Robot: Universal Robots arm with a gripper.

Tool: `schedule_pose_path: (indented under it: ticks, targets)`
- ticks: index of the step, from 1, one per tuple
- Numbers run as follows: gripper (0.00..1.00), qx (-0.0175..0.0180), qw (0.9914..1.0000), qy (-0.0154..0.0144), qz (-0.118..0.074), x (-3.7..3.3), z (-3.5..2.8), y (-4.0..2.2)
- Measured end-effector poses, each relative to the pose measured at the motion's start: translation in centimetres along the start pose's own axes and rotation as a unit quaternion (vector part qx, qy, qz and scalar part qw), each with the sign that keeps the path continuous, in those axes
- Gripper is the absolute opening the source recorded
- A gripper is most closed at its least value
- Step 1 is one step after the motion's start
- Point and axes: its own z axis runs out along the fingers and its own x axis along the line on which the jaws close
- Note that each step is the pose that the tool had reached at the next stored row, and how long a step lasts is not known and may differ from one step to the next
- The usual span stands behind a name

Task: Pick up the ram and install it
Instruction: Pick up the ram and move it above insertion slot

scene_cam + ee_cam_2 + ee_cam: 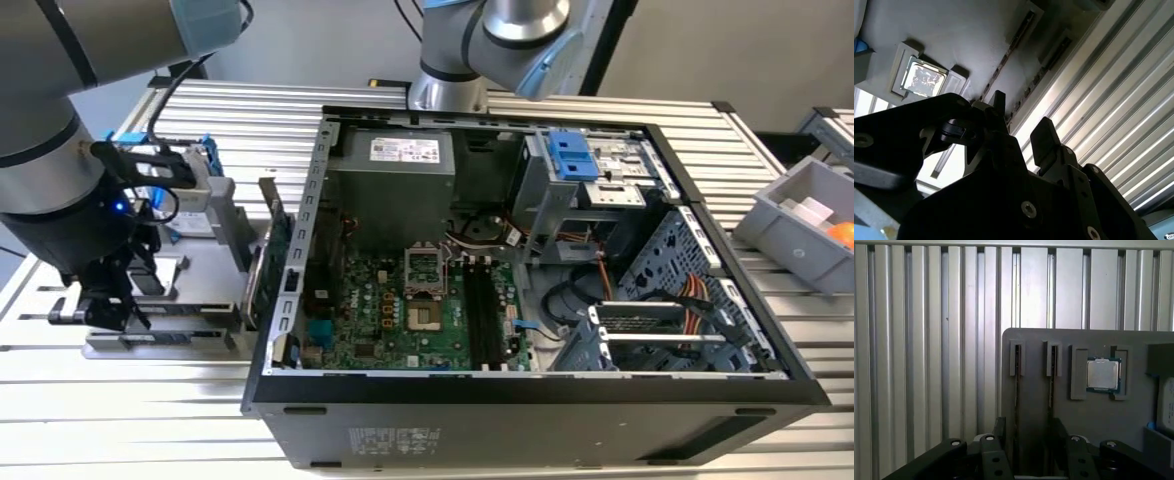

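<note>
We see a slatted table [240,110] carrying an open computer case [534,390]. At the exterior view's left, the arm [54,150] reaches down to a grey tray [1034,340]. Its gripper [1028,422] is spread wide and holds nothing. The ram [1016,390] stands on edge in a tray slot, close by the fingers. A processor chip [1102,374] lies nearby.

The table [747,140] is silver, ribbed in parallel stripes. The holder [1034,355] is plain grey; the ram [1016,390] in it shows a dark edge, and the processor [1102,374] is silver edged with green. The gripper [1028,422] is black. The computer case [534,400] is black, its motherboard [400,300] green.
</note>
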Motion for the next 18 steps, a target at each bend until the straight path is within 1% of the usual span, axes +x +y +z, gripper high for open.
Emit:
schedule_pose_path:
  ticks: [10, 12, 15, 16, 17, 18]
  targets:
    - [1.0, -0.0003, 1.0, 0.0, 0.0, 0.06, 0.84, -0.03]
    - [1.0, -0.0014, 1.0, 0.0, 0.0, 0.07, 0.97, -0.05]
    - [1.0, -0.002, 1.0, 0.0, 0.0, 0.1, 1.19, -0.08]
    - [1.0, -0.0047, 0.99999, 0.0, 0.0, 0.11, 1.26, -0.16]
    - [1.0, -0.0056, 0.99998, 0.0, 0.0, 0.12, 1.34, -0.17]
    - [1.0, -0.0056, 0.99998, 0.0001, 0.0, 0.14, 1.42, -0.16]
